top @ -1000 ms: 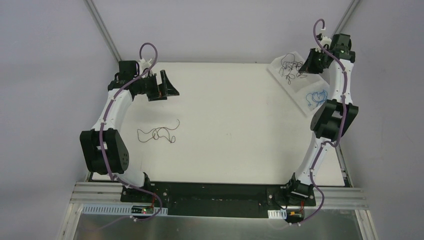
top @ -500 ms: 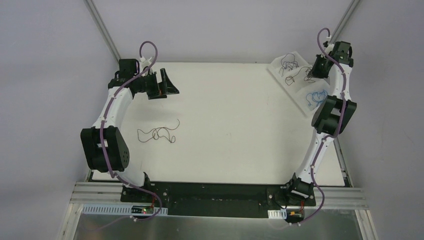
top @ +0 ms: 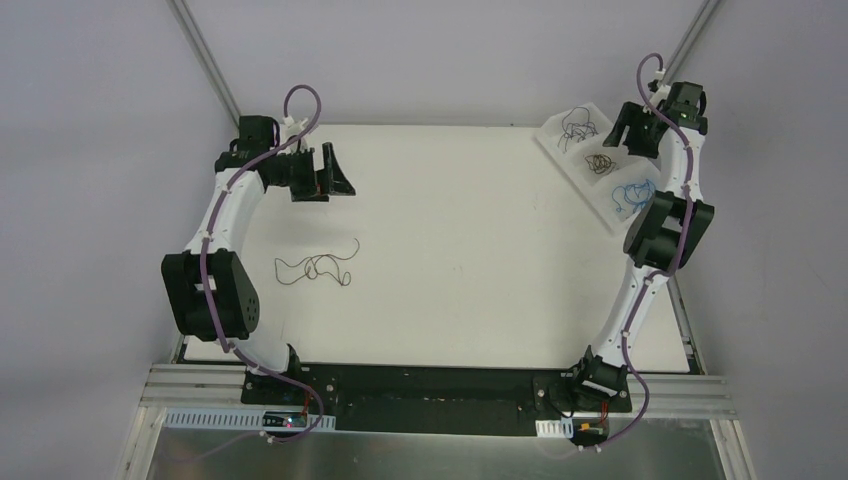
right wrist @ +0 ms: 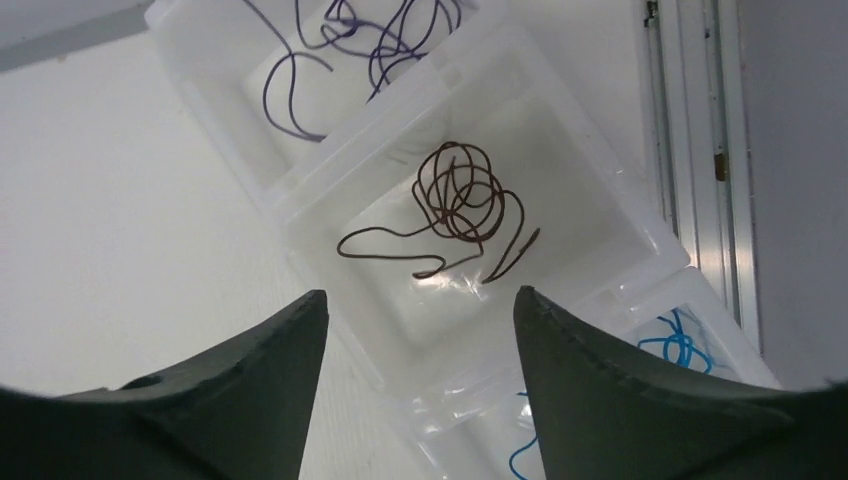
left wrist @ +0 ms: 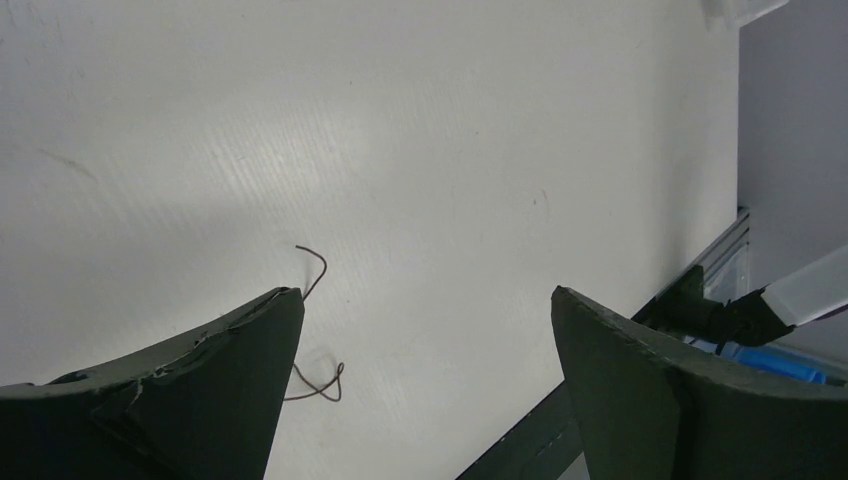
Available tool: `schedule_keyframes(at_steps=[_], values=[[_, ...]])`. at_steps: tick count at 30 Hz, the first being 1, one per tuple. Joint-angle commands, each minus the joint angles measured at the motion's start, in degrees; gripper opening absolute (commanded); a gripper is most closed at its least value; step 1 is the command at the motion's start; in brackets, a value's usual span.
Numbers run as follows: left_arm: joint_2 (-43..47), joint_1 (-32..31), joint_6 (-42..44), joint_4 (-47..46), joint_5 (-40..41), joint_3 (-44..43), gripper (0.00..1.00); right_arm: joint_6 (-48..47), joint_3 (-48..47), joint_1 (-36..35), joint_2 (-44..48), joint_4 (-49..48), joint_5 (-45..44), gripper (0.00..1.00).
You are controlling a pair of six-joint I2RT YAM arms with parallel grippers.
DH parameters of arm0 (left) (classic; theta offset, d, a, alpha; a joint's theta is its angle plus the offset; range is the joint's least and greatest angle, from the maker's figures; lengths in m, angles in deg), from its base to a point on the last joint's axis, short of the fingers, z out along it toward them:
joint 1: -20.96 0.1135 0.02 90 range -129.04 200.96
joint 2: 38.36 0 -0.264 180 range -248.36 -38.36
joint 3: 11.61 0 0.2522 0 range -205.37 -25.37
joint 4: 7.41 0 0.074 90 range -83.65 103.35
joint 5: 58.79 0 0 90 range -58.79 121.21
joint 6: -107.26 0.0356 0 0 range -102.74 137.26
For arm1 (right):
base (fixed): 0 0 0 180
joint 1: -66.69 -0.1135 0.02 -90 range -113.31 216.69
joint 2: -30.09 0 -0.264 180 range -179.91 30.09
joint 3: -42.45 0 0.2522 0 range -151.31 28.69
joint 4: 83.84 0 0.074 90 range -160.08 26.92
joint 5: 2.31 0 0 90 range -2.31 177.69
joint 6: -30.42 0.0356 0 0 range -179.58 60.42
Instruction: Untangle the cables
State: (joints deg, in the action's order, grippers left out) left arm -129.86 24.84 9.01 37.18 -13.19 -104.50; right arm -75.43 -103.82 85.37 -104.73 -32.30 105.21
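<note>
Although a brown cable [right wrist: 465,200] already lies coiled alone in the middle compartment of the clear tray [right wrist: 300,225], the job looks only partly done to me. In the tray's far compartment several dark cables [right wrist: 370,40] are looped over one another, and the blue cable [right wrist: 680,340] has the near compartment to itself. Well away from the tray, across the table [top: 460,230], one more loose cable [top: 318,267] sprawls by itself. The right gripper [right wrist: 418,300] hangs above the tray's middle compartment, jaws wide, holding nothing. The left gripper [left wrist: 425,295], far from the tray, is spread wide and empty above that loose cable's end. I'd say the loose cable is what's left to put away.
</note>
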Motion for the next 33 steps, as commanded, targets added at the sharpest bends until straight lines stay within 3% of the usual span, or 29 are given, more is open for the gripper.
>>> schedule_keyframes(at_steps=[1, 3, 6, 11, 20, 27, 29, 33], values=[[1.82, 0.9, 18.33, 16.93, 3.11, -5.35, 0.99, -1.37, 1.81, 0.11, 8.52, 4.18, 5.66, 0.78], [2.08, 0.91, 31.29, 27.14, 6.02, -6.47, 0.99, -1.99, 4.25, 0.05, 12.04, 5.62, 8.32, 0.84], [4.76, 0.88, 47.23, 35.37, 13.2, -2.92, 0.99, -2.37, 8.84, -0.64, 17.39, 8.12, 12.58, 0.89], [7.34, 0.93, 61.66, 34.13, 25.39, 6.29, 0.99, -2.08, 19.54, -3.89, 25.6, 7.7, 16.33, 0.92], [1.57, 0.13, 62.88, 16.28, 32.23, 14.08, 0.92, -0.76, 26.67, -5.54, 29.93, 9.68, 17.46, 0.92], [-2.63, -6.6, 64.31, 9.54, 34.73, 18.51, 0.84, -2.41, 28.76, -5.49, 32.15, 10.73, 16.37, 0.93], [-4.12, -8.8, 64.18, 8.35, 35.21, 19.23, 0.76, -2.58, 28.78, -5.42, 32.53, 11.01, 16.24, 0.93], [-6.9, -15.97, 61.51, 8.53, 34.59, 17.97, 0.39, -2.93, 28.83, -5.11, 33.42, 10.83, 16.05, 0.92]])
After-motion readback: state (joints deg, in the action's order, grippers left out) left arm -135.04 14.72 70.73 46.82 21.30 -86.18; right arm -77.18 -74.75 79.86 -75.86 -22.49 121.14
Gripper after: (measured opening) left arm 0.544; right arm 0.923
